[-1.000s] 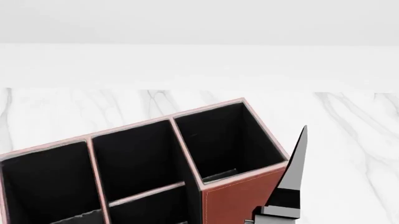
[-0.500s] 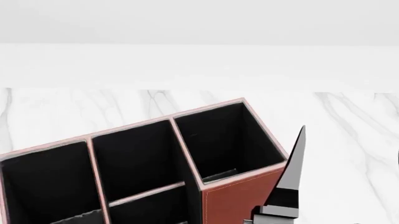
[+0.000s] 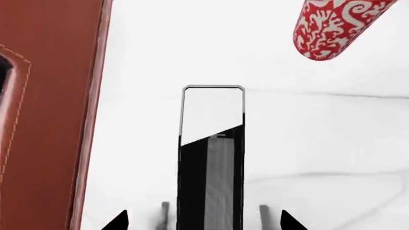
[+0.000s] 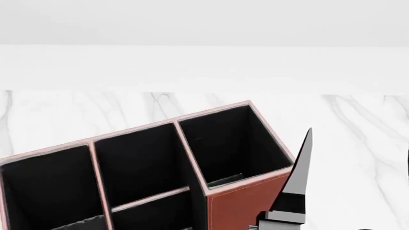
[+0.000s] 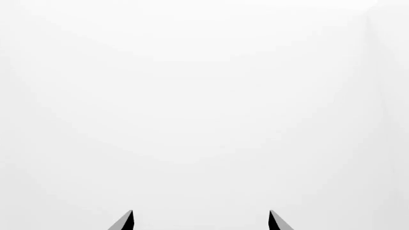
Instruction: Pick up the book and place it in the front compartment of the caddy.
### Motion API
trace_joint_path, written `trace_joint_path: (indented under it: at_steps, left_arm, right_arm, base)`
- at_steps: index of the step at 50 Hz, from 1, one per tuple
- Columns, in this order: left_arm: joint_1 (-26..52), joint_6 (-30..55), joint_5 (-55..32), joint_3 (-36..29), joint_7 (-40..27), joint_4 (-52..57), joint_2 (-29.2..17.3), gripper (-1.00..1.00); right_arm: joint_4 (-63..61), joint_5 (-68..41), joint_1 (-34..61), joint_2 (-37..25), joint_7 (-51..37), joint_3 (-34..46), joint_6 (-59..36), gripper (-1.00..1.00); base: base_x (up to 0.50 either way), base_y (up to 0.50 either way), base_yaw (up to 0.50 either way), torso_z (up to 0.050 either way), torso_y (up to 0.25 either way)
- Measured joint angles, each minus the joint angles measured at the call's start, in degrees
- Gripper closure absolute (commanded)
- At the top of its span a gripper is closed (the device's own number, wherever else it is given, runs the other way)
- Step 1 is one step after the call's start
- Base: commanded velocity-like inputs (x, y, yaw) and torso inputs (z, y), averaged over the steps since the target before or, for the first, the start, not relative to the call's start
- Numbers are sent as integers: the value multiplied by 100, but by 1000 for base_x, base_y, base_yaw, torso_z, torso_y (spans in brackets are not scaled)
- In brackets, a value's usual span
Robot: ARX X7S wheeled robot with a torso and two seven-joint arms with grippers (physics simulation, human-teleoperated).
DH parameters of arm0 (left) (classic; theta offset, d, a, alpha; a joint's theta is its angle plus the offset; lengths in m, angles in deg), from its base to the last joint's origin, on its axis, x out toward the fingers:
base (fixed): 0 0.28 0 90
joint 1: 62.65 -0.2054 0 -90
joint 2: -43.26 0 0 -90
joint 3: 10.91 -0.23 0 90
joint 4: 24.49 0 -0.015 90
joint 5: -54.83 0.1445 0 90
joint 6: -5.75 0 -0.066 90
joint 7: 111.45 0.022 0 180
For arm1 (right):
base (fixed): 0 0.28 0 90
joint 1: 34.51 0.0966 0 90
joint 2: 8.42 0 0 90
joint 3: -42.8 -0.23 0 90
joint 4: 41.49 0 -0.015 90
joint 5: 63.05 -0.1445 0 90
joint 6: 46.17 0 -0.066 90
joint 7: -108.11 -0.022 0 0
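At lower centre of left wrist frame, book stands edge-on between spread tips of left tool, beside caddy wall; whether pads pinch it unclear. Thin, stiff, light, likely slick covers: grip flat faces. Right tool spread, empty.

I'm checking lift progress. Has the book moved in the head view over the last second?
Barely: the book edged slightly left towards the caddy.
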Motion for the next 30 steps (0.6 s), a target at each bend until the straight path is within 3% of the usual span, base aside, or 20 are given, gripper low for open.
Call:
trace_joint_path:
  at_steps: [2, 3, 20, 30]
  left_arm:
    - [-5, -7, 26, -38, 7, -6, 7, -100]
    - [-7, -11, 37, -54, 10, -8, 10, 100]
    - [68, -109, 286, -326, 163, 160, -70, 100]
    - [152, -25, -68, -211, 83, 458, -256, 100]
  right_arm:
    - [0, -7, 1, -15, -15, 6, 9, -100]
    - [-1, -11, 2, -23, -23, 9, 13, -100]
    - [12, -66, 29, -131, -145, 81, 77, -100]
    - [17, -96, 36, -187, -210, 114, 115, -100]
  base:
    - [0, 0, 0, 0, 0]
    - [0, 0, 0, 0, 0]
    - [0, 0, 0, 0, 0]
    - [0, 0, 0, 0, 0]
